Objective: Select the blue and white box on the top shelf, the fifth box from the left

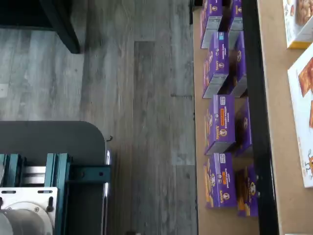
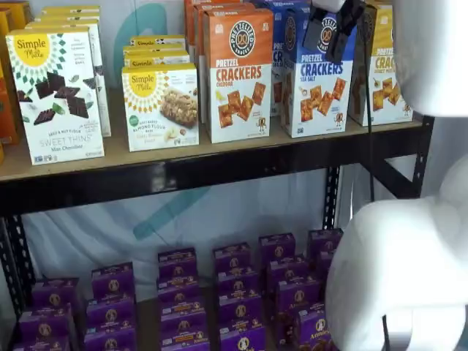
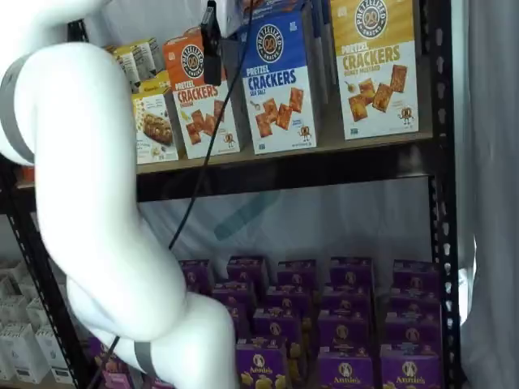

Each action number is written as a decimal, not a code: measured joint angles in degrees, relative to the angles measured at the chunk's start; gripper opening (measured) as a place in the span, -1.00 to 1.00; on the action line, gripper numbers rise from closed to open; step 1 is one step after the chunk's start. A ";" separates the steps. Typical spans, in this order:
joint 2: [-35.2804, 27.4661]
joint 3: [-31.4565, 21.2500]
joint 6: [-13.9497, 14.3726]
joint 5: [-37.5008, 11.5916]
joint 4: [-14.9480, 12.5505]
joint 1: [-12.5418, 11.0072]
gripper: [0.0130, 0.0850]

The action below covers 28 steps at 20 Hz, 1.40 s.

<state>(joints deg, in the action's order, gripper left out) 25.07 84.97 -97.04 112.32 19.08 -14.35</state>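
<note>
The blue and white box [image 2: 316, 80] stands upright on the top shelf [image 2: 183, 175], between an orange-topped and a yellow-topped cracker box. It also shows in a shelf view [image 3: 280, 85] above the shelf's black rail [image 3: 324, 166]. My gripper [image 2: 327, 51] hangs from the top edge in front of the box's blue top, and a gap shows between its two black fingers. It holds nothing. In a shelf view only one black finger [image 3: 212, 40] shows, side-on, to the left of the box. In the wrist view the shelf's black rail [image 1: 254, 117] shows.
An orange-topped cracker box [image 2: 235, 73] and a yellow-topped one [image 2: 384, 69] flank the blue box. Simple Mills boxes [image 2: 58, 95] stand further left. Small purple boxes [image 2: 219, 292] fill the lower level. My white arm [image 3: 89, 203] stands before the shelves. A dark mount with teal brackets [image 1: 54, 176] shows in the wrist view.
</note>
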 joint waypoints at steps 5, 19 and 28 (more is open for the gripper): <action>0.28 0.25 -0.10 2.94 -0.88 0.07 1.00; 4.65 -1.46 -0.74 -4.97 11.38 -7.25 1.00; 6.73 -5.21 -0.47 -19.51 15.14 -7.35 1.00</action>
<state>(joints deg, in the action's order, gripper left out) 31.80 79.76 -97.51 92.80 34.22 -21.70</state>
